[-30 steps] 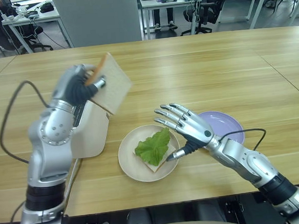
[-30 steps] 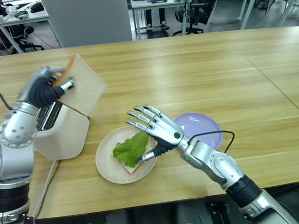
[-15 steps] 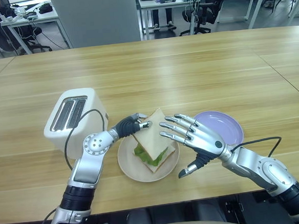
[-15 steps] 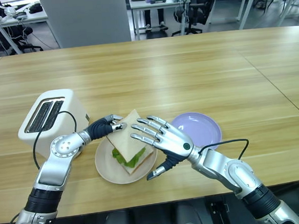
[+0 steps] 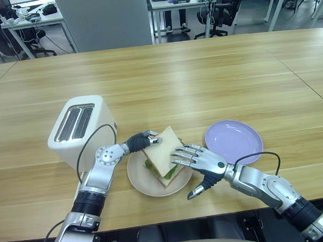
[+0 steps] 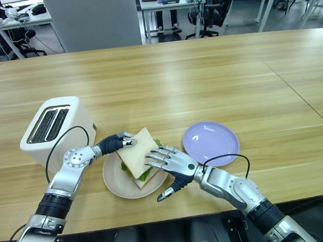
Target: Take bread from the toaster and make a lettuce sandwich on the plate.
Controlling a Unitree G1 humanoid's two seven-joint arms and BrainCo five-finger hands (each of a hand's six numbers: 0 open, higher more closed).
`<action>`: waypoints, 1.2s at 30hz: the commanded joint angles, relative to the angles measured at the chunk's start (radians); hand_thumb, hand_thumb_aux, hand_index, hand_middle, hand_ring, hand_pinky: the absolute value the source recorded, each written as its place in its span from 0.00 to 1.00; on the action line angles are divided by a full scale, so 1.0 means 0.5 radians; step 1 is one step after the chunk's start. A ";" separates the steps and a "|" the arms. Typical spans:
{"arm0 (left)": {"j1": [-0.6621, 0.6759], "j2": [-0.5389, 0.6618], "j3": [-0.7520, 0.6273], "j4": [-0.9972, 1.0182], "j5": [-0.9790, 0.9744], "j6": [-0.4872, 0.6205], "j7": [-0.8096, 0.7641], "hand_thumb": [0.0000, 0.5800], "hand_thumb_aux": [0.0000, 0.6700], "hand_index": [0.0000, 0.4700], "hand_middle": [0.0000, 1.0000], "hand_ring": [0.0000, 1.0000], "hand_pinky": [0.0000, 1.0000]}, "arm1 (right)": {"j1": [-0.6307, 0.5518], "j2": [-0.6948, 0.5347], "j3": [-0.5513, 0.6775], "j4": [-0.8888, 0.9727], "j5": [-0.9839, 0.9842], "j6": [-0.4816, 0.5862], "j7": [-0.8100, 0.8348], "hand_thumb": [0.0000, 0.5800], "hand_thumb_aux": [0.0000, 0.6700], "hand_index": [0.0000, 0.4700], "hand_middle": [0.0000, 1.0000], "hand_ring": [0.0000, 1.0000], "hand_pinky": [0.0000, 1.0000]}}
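Got the right hand nearest, low over the front of the tabletop, fingers spread out flat and holding nothing, tips right up against the right edge of the top bread slice, looks like touching. Just past that, the beige plate with the sandwich stacked on it: top bread slice sitting a bit crooked over the lettuce, green poking out along the near edge. Then the left hand coming in from the left side of the plate, fingers pinched shut on the slice's far-left corner. Off to the right, just beside the beige one but not touching it, a purple plate. Back left, the white toaster, upright, slots facing up, close to the left arm. Beyond all that, plain wood tabletop, then a grey partition and office desks and chairs way at the back.
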 commanded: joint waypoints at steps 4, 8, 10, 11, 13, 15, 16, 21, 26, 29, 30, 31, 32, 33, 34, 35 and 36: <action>0.017 -0.034 -0.121 0.166 0.098 -0.086 -0.002 1.00 1.00 0.98 1.00 1.00 1.00 | -0.080 0.061 0.105 0.180 -0.019 0.016 0.133 0.00 0.00 0.00 0.00 0.00 0.00; 0.014 -0.044 -0.149 0.209 0.150 -0.140 0.013 1.00 1.00 0.98 1.00 1.00 1.00 | -0.103 0.073 0.142 0.211 -0.011 0.013 0.193 0.00 0.00 0.00 0.00 0.00 0.00; 0.006 -0.036 -0.181 0.228 0.229 -0.206 0.064 1.00 1.00 0.98 1.00 1.00 1.00 | -0.109 0.075 0.159 0.224 -0.010 0.014 0.238 0.00 0.00 0.00 0.00 0.00 0.00; -0.008 -0.022 -0.209 0.241 0.323 -0.270 0.149 1.00 1.00 0.98 1.00 1.00 1.00 | -0.113 0.074 0.171 0.234 -0.014 0.014 0.267 0.00 0.00 0.00 0.00 0.00 0.00; -0.046 0.015 -0.266 0.267 0.530 -0.397 0.348 0.62 0.38 0.38 1.00 1.00 1.00 | -0.119 0.077 0.186 0.256 -0.009 0.020 0.322 0.00 0.00 0.00 0.00 0.00 0.00; -0.101 0.064 -0.309 0.276 0.753 -0.501 0.599 0.00 0.00 0.00 0.57 0.57 0.57 | -0.126 0.074 0.200 0.280 -0.013 0.046 0.384 0.00 0.00 0.00 0.00 0.00 0.00; -0.132 0.092 -0.321 0.268 0.862 -0.536 0.736 0.00 0.00 0.00 0.37 0.37 0.37 | -0.132 0.070 0.206 0.296 -0.024 0.066 0.409 0.00 0.00 0.00 0.00 0.00 0.00; -0.245 0.316 -0.258 0.068 1.359 -0.545 1.401 0.00 0.00 0.00 0.00 0.00 0.00 | -0.144 0.021 0.188 0.339 -0.021 0.153 0.492 0.00 0.00 0.00 0.00 0.00 0.00; -0.186 0.490 -0.066 -0.225 1.438 -0.548 1.622 0.00 0.00 0.00 0.00 0.00 0.00 | -0.138 -0.035 0.148 0.315 -0.027 0.226 0.515 0.00 0.00 0.00 0.00 0.00 0.00; -0.102 0.541 0.079 -0.379 1.344 -0.586 1.650 0.00 0.00 0.00 0.00 0.00 0.00 | -0.131 -0.060 0.125 0.290 -0.018 0.264 0.516 0.00 0.00 0.00 0.00 0.00 0.00; -0.069 0.547 0.124 -0.418 1.294 -0.609 1.644 0.00 0.00 0.00 0.00 0.00 0.00 | -0.128 -0.071 0.115 0.277 -0.013 0.273 0.516 0.00 0.00 0.00 0.00 0.00 0.00; -0.038 0.549 0.156 -0.447 1.234 -0.636 1.620 0.00 0.00 0.00 0.00 0.00 0.00 | -0.125 -0.080 0.103 0.264 -0.004 0.277 0.509 0.00 0.00 0.00 0.00 0.00 0.00; -0.007 0.546 0.180 -0.472 1.169 -0.665 1.586 0.00 0.00 0.00 0.00 0.00 0.00 | -0.120 -0.083 0.083 0.250 0.014 0.285 0.503 0.00 0.00 0.00 0.00 0.00 0.00; 0.027 0.542 0.200 -0.496 1.108 -0.690 1.553 0.00 0.00 0.00 0.00 0.00 0.00 | -0.118 -0.091 0.063 0.232 0.021 0.295 0.493 0.00 0.00 0.00 0.00 0.00 0.00; 0.058 0.539 0.209 -0.515 1.058 -0.712 1.513 0.00 0.00 0.00 0.00 0.00 0.00 | -0.116 -0.100 0.046 0.218 0.035 0.302 0.493 0.00 0.00 0.00 0.00 0.00 0.00; 0.087 0.539 0.210 -0.531 1.025 -0.732 1.476 0.00 0.00 0.00 0.00 0.00 0.00 | -0.113 -0.112 0.031 0.204 0.048 0.306 0.491 0.00 0.00 0.00 0.00 0.00 0.00; 0.118 0.541 0.204 -0.544 0.999 -0.763 1.444 0.00 0.00 0.00 0.00 0.00 0.00 | -0.108 -0.121 0.010 0.189 0.077 0.304 0.485 0.00 0.00 0.00 0.00 0.00 0.00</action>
